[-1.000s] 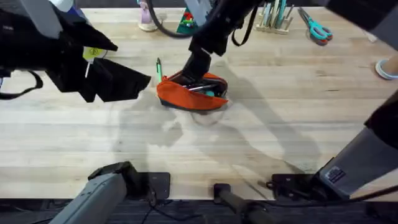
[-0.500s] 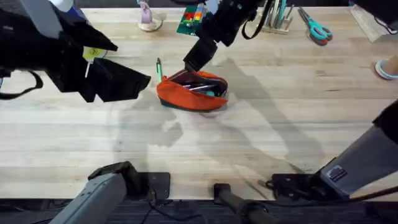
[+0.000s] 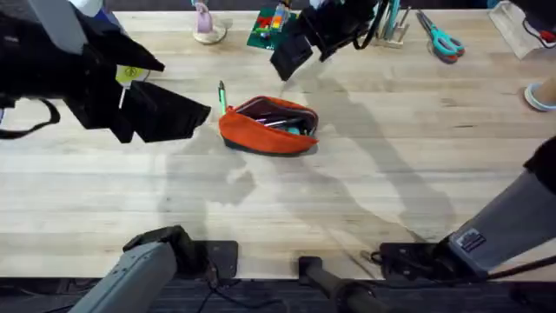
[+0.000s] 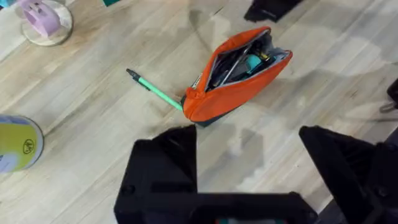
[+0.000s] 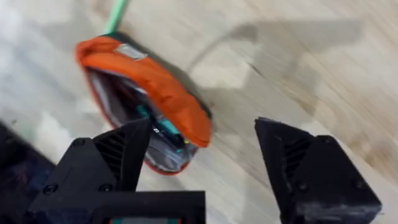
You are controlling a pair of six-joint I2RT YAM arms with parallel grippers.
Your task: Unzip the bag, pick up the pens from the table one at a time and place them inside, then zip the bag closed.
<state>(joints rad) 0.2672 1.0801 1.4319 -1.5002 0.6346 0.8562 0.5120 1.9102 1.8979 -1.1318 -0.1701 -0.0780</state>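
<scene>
Near the centre of the overhead frame, slightly up and left, the bag (image 3: 268, 127) lies on the table (image 3: 373, 183) with its zipper undone and its mouth gaping; dark and teal shapes show inside it (pens already dropped in, I judge, though which ones I cannot make out). One green pen (image 3: 222, 96) is on the wood, just beside the bag's left end, perhaps touching it.

That pen is what the next pick turns on. In the overhead view its long axis runs nearly up and down the frame, roughly across the bag's own left-to-right length. The right gripper (image 3: 291, 57) hangs above the table in the upper middle of the frame, up and to the right of the bag, so the pen lies down and to its left, on the far side of the pouch's end. The left gripper (image 3: 161, 111) sits at the left of the frame, level with the pen and seemingly the nearer of the two.

The left wrist view shows the green pen (image 4: 153, 91) slanting up and left from the bag's (image 4: 239, 73) closed end, with the left gripper (image 4: 252, 165) spread wide and empty. The right wrist view looks into the bag's (image 5: 149, 99) open mouth, shows just a green tip (image 5: 115, 14) at the top edge, and has the right gripper (image 5: 202, 155) parted, holding nothing.
</scene>
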